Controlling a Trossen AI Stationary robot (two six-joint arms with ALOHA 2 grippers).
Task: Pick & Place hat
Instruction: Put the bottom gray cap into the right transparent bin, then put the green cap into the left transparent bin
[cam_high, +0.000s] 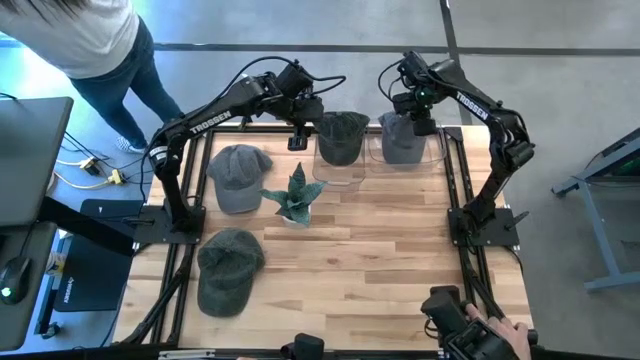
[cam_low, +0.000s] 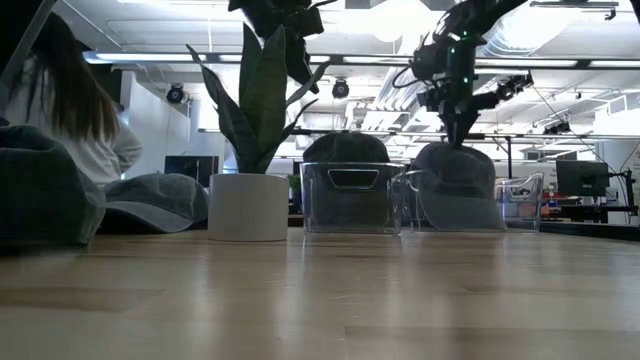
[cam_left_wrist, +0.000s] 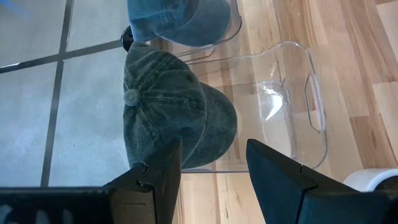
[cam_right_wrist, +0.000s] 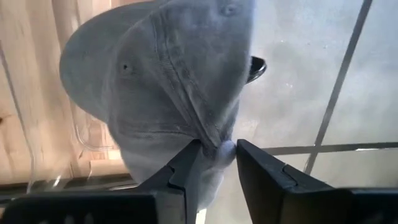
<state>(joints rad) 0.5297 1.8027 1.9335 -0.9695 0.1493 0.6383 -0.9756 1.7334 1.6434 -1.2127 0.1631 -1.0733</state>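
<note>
Table (cam_high: 330, 260), butcher-block top: I note it carries everything listed below, with both arms reaching to its far edge.

Right clear bin (cam_high: 432, 150): sits under my right gripper (cam_right_wrist: 216, 152), placed there to receive a cap.

Left clear bin (cam_left_wrist: 292, 106): lies just beyond my left gripper's fingertips, beside the right bin.

Grey cap (cam_right_wrist: 168, 87), the task's thing just let go: it lies under my right gripper's open fingers, its crown just below them, the body resting in the right bin. The fingers stand slightly apart with nothing caught between; I judge the pinch has been released so the cap can settle.

Dark green cap (cam_left_wrist: 168, 106): already seated on the far rim of the left bin, just ahead of my left gripper (cam_left_wrist: 214, 165). Those fingers are spread and hold nothing; I read the arm as parked clear above its delivered cap.

Two further caps, one blue-grey (cam_high: 238, 176), one dark (cam_high: 228, 268): lying well back from either gripper, awaiting pickup.

Potted plant (cam_high: 293, 198): mid-table, an obstacle to route around.

Person (cam_high: 95, 50): standing off the table's far left corner.
</note>
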